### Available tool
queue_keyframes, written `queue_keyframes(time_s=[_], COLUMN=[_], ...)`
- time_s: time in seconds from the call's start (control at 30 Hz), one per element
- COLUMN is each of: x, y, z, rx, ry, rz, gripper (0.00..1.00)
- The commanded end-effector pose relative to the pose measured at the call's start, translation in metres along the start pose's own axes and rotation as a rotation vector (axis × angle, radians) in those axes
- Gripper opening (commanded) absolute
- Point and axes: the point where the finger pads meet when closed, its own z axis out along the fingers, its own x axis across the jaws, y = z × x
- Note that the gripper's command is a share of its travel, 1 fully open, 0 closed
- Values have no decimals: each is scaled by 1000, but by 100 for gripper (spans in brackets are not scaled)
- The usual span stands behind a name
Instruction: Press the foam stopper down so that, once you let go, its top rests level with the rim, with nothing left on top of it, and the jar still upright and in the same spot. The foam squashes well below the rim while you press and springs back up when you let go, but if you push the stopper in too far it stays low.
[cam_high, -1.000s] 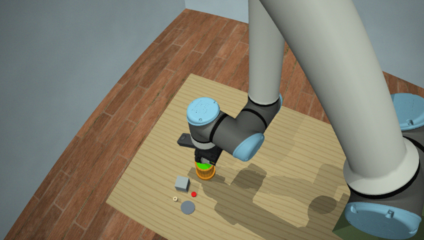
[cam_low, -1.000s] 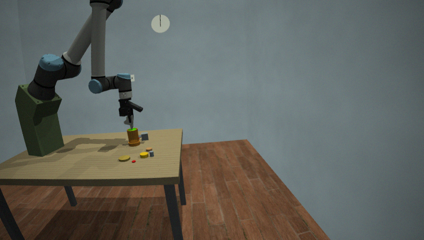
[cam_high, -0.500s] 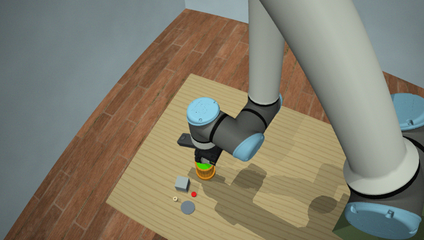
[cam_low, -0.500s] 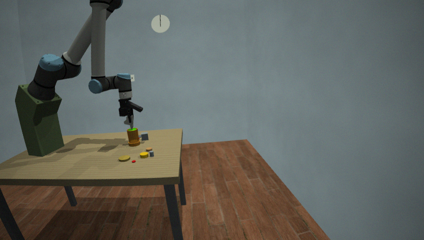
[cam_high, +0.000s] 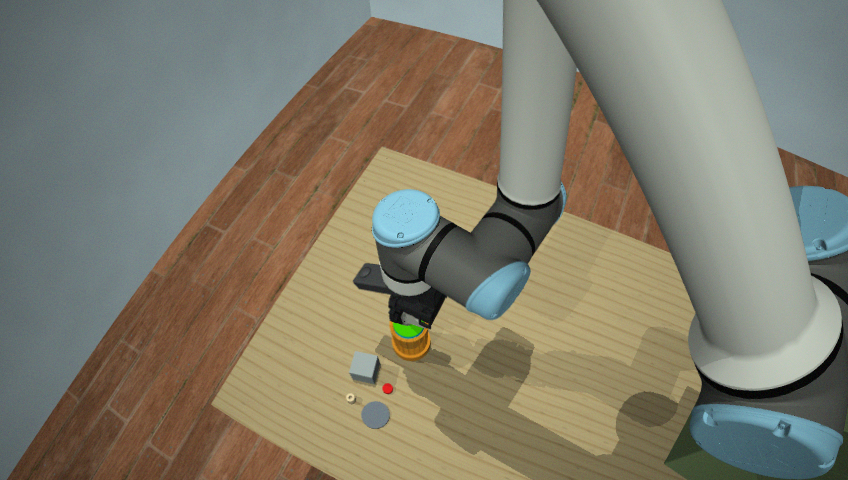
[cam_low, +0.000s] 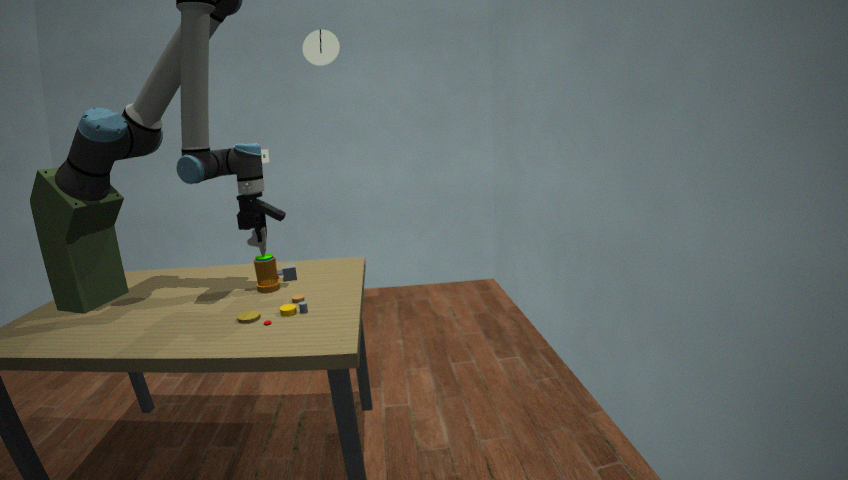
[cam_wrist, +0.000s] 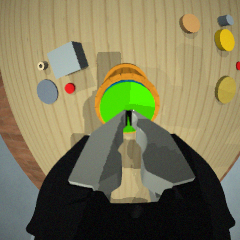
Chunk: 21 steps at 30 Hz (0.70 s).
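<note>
An orange jar (cam_high: 410, 346) stands upright on the wooden table, and it also shows in the exterior view (cam_low: 266, 277). A bright green foam stopper (cam_wrist: 127, 100) (cam_low: 264, 257) fills its mouth and stands a little above the rim. My gripper (cam_wrist: 127, 111) (cam_low: 260, 247) is shut and empty. It points straight down over the stopper's middle, with its tips just above the green top. In the top view the wrist hides most of the stopper (cam_high: 407, 330).
A grey cube (cam_high: 364, 366), a red dot (cam_high: 387, 388), a small cream ring (cam_high: 350, 397) and a grey disc (cam_high: 375, 414) lie beside the jar. Yellow and orange discs (cam_wrist: 224, 40) and a small grey cylinder (cam_wrist: 225, 20) lie on the other side.
</note>
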Motion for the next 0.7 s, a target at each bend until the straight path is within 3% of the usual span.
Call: queue_keyframes(time_s=[0.0, 0.33, 0.67], x=[0, 0, 0], y=[0, 0, 0], z=[-11, -37, -41], rx=[1, 1, 1], ry=[0, 0, 0], rz=[0, 0, 0], gripper=[0, 0, 0])
